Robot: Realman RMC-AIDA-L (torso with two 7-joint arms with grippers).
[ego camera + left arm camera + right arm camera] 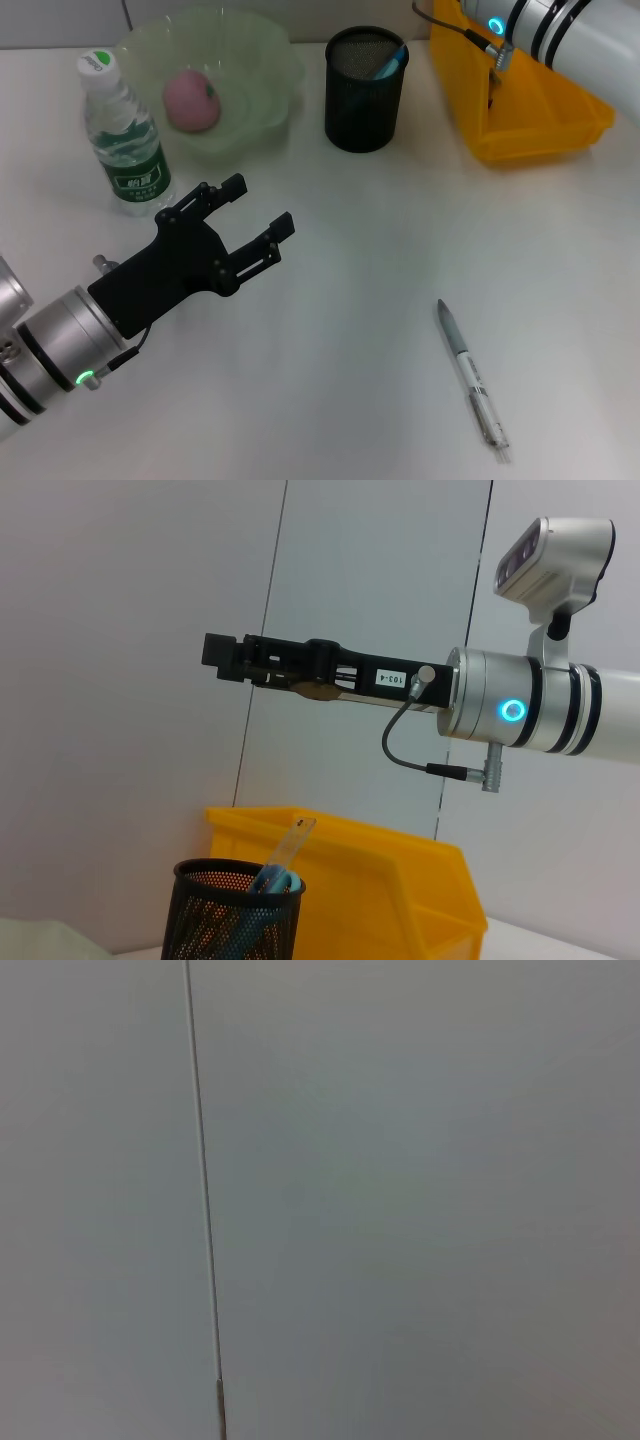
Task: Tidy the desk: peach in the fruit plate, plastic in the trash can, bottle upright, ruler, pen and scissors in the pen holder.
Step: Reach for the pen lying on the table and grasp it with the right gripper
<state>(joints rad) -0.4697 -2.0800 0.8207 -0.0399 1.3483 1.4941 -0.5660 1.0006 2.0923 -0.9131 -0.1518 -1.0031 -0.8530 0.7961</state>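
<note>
the left claw (262, 214) hangs over the near left part of the white desk (350, 300), its two black fingers spread wide with nothing between them, pointing toward the far right. just beyond it on the far left stands the water bottle (122, 137), upright with its green cap on. beside the bottle, farther right, sits the pale green fruit plate (260, 60) with the pink peach (190, 101) inside it. right of the plate is the black mesh pen holder (365, 95), and a blue-handled thing leans inside it; from the left wrist view a clear ruler (287, 847) also sticks up out of the holder. the yellow bin (530, 110) stands at the far right of the desk. the pen (471, 375) lies flat on the near right of the desk, well apart from everything else. the right claw (225, 658) is raised high above the yellow bin at the far right, seen side-on, and i cannot tell how its fingers stand.
</note>
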